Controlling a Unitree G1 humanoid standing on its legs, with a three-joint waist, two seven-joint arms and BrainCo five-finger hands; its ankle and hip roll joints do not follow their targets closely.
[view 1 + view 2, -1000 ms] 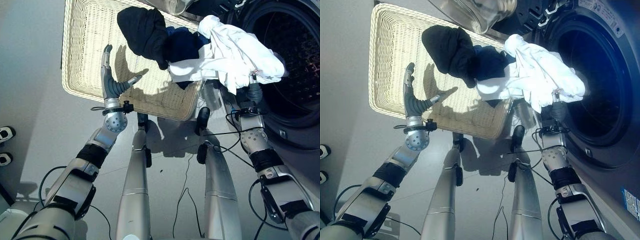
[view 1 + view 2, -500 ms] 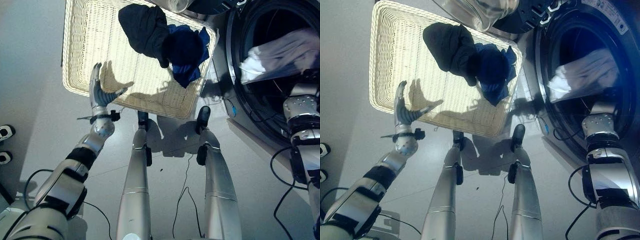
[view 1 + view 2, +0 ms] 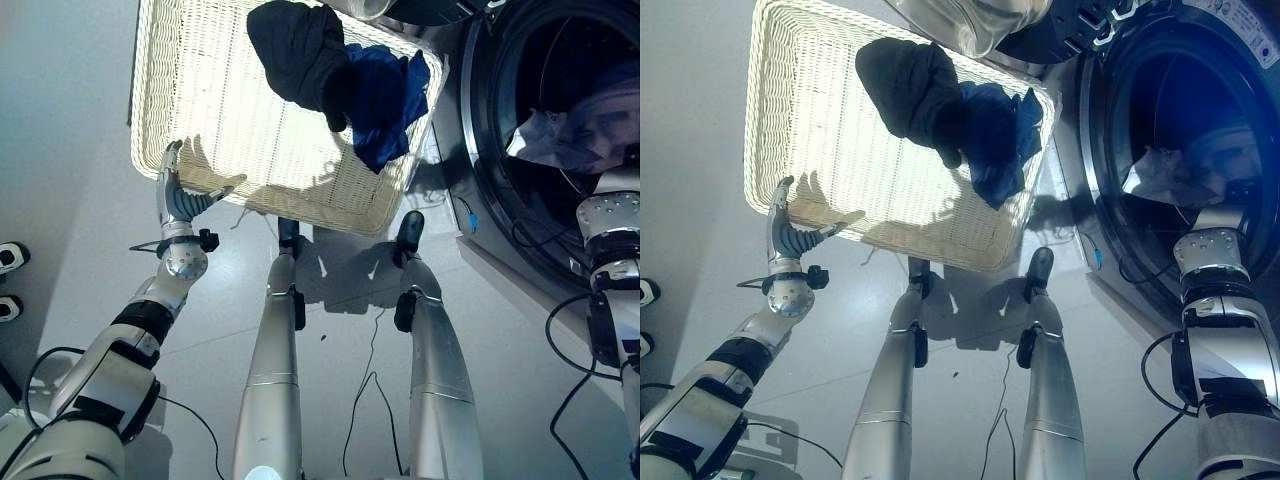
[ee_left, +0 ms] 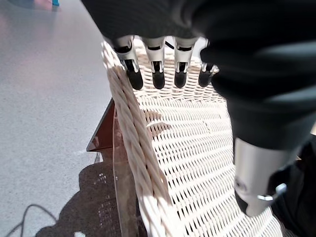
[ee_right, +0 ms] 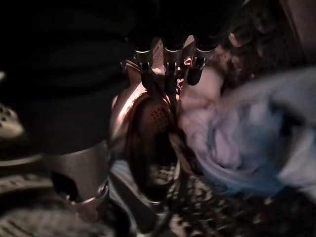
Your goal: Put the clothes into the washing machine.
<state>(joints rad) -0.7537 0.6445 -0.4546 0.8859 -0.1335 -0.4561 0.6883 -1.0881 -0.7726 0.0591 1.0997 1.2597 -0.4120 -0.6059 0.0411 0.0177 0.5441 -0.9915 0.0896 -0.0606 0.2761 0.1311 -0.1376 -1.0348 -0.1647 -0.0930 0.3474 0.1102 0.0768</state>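
Grey smooth floor [image 3: 70, 130], lit w/ sun patches; front-load washing machine [image 3: 1110, 130] on robot's right, round dark door opening, drum perforated metal inside.

Left hand [image 3: 176, 196] raised at near rim of wicker basket [image 3: 190, 90], arm stretched fwd from lower left. Fingers [image 4: 155, 74] straight, relaxed, spread in a row over the rim's thick braided edge; thumb apart, pointing in over the weave. Grasping nothing.

Right hand [image 5: 168, 64] reaches into the drum, forearm up thru the door opening, wrist joint at the door rim. Wrist view: fingers extended, hanging loose above white garment [image 5: 247, 138], not clenched on it, released. White garment [image 3: 575, 125] lies crumpled inside the drum, soft, creased, pale blue-ish in the shade.

Basket: rectangular, cream, woven fine lattice w/ rounded corners, sits on floor just beside the machine. In its far right corner: black garment [image 3: 297, 50], bunched, matte, lumpy; blue garment [image 3: 383, 95] touching it, partly under it, draped twd basket's right rim, folds pointed at the edges. Rest of basket bare weave.
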